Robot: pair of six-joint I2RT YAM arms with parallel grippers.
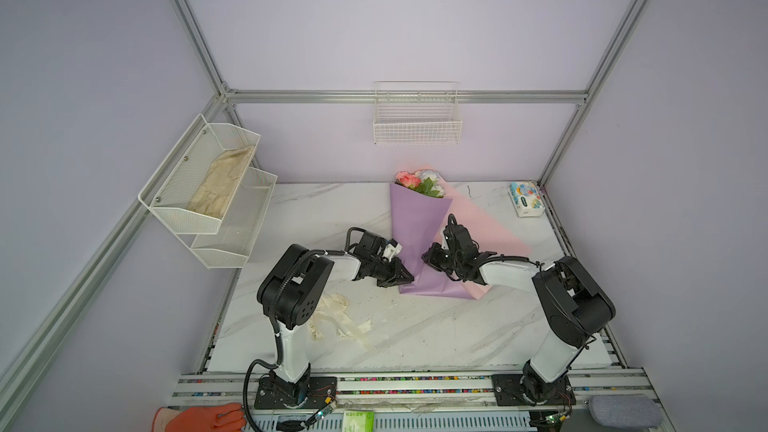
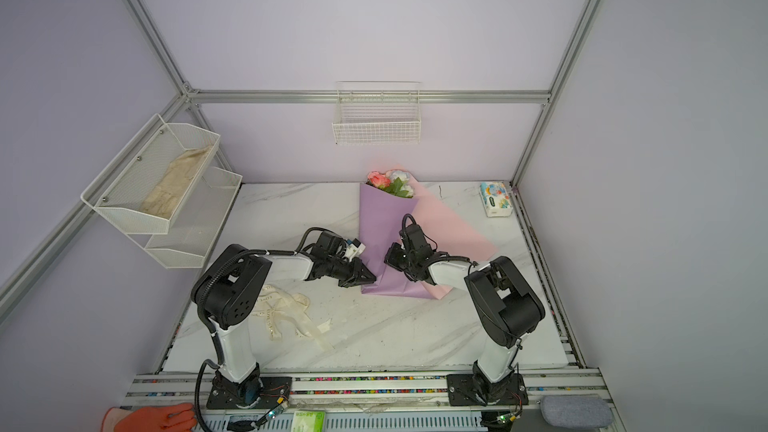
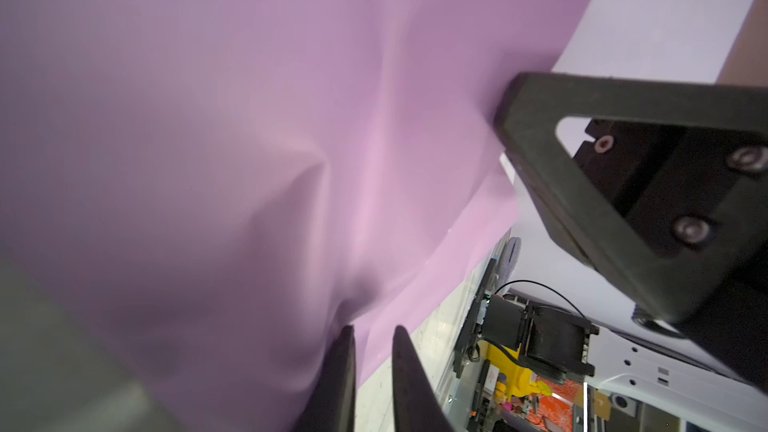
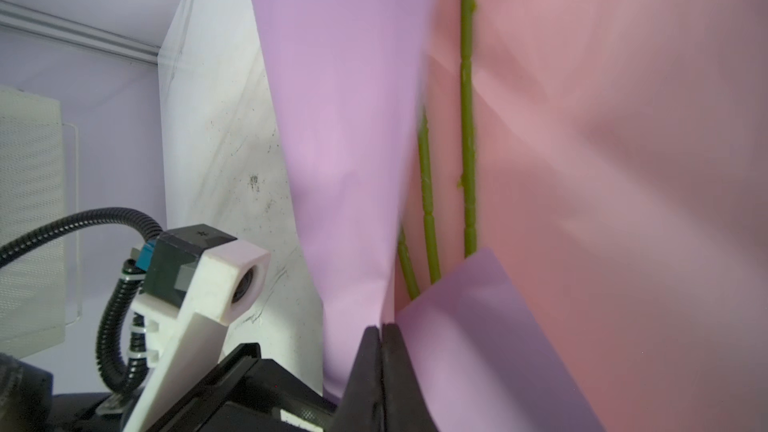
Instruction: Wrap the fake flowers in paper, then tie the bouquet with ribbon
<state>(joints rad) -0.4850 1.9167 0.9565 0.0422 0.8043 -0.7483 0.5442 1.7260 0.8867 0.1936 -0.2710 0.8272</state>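
My right hand [image 4: 380,338] is closed, fingers pressed flat together. The tips sit right at the edge of the lilac paper [image 4: 345,139]; can't tell if any is caught btwn them. My left hand [image 3: 372,351] is nearly closed, only a thin slit btwn the fingers. The lilac paper puckers to a crease right at those tips, but can't tell whether it's pinched. In both top views the two hands face each other across the narrow lower part of the wrap: left hand at its left edge, right hand over its right part.

The bouquet of fake flowers [image 1: 419,184] lies on the bench [image 1: 449,334], mid-back, heads toward the back wall. Pink, white & pale blue blooms w/ green leaves poke out of the lilac paper. Three green stems [image 4: 467,118] show bare where the lilac flaps part. They lie on a pink sheet [image 1: 494,226] that sticks out to the right from under the wrap.

Room to move: open bench in front of the wrap & to its right. Cream ribbon [image 1: 338,320] lies loose front-left by my left arm, well apart from the wrap. Tissue pack [image 1: 527,199] in the back right corner.

Bench top is white marble-look, scuffed. Walls are lilac w/ an alu frame. Wire basket [image 1: 417,126] hangs on the back wall. Two-tier mesh rack [image 1: 183,216] on the left wall, w/ a cream cloth [image 1: 222,182] in the upper tier. Orange glove [image 1: 203,419] at the front edge, off the bench.
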